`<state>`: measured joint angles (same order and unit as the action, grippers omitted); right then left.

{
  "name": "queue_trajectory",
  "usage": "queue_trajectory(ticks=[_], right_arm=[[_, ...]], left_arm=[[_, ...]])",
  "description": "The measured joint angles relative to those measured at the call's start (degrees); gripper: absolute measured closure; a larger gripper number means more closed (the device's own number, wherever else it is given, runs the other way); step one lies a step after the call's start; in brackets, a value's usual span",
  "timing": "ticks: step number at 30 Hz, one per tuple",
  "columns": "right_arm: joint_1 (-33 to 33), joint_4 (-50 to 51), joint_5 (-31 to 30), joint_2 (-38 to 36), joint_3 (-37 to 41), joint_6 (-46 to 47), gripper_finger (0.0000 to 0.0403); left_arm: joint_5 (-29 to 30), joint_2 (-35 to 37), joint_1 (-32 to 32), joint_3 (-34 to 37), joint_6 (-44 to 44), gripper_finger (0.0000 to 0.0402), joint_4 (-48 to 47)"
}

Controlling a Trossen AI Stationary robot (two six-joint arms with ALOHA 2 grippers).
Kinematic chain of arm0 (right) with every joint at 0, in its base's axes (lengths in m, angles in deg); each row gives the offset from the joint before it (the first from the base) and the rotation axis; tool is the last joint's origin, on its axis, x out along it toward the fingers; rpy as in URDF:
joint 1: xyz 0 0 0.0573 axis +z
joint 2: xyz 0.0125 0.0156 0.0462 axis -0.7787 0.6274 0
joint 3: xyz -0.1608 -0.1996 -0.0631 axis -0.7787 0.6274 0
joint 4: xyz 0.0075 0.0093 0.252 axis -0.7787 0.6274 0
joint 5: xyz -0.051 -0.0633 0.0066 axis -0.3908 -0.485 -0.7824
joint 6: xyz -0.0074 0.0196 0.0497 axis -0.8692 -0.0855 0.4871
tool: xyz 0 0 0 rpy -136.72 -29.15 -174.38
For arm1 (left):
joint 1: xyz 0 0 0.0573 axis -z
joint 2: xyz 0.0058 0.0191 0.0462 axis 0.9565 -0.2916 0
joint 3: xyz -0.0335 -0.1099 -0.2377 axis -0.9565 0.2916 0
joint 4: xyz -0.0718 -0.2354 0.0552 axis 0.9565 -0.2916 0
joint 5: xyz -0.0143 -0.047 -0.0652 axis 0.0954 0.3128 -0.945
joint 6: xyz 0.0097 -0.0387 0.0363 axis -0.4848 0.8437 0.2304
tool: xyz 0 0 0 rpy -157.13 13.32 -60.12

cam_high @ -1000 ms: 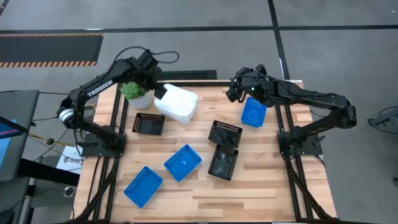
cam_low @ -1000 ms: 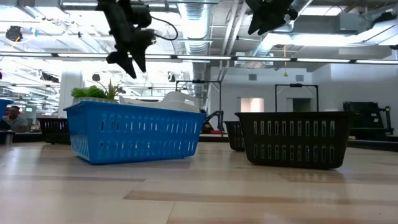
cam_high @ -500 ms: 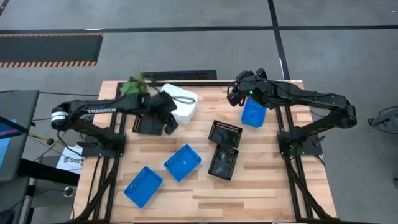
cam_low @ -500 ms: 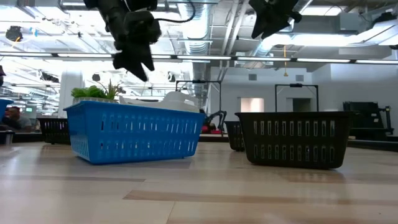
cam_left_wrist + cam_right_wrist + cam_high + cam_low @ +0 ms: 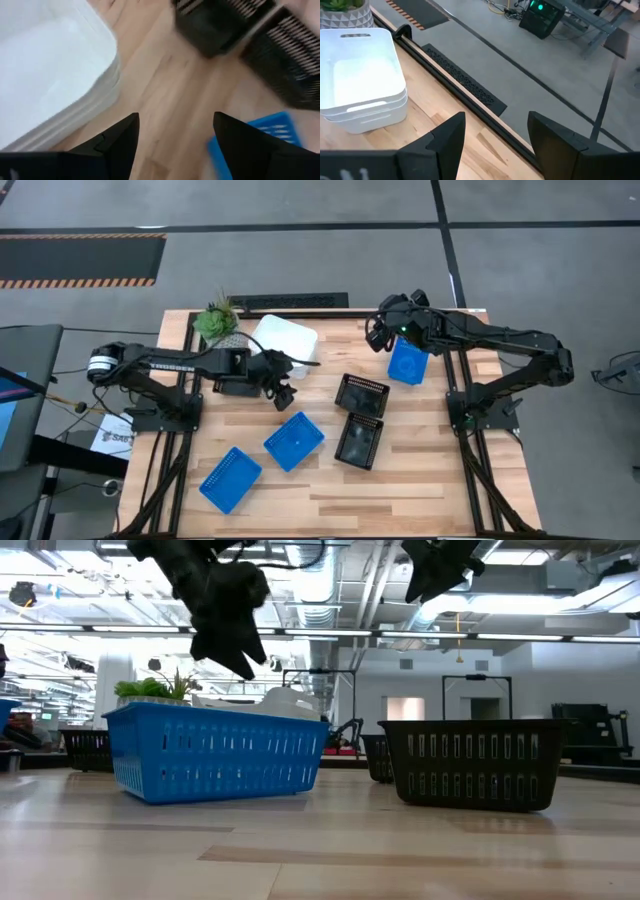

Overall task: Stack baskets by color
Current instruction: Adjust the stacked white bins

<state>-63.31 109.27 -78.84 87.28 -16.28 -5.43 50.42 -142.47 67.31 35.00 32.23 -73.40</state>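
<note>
Left gripper [image 5: 283, 392] spread wide, empty, above bare wooden table [image 5: 420, 480] beside stacked solid white plastic baskets [image 5: 283, 343]. Right gripper [image 5: 373, 335] wide, empty, aloft.

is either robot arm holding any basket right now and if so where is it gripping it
Neither. The left gripper is open and empty above the table, and the right gripper is open and empty near the far edge.
</note>
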Motion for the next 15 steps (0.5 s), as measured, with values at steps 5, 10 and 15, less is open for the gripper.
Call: queue_trajectory(ticks=[5,10,15], right_arm=[[-1.1,-0.8,0.0,0.0,0.0,-2.2,0.0164],[-2.3,-0.9,0.0,0.0,0.0,-3.0,0.0164],[-3.4,-1.0,0.0,0.0,0.0,-3.0,0.0164]], left_arm=[[-0.4,-5.4,0.2,0.1,-0.6,0.0159,0.4],[0.4,-10.3,-1.5,0.1,-2.2,0.0159,3.5],[2.3,-14.4,-4.8,0.1,-2.6,0.0159,7.5]])
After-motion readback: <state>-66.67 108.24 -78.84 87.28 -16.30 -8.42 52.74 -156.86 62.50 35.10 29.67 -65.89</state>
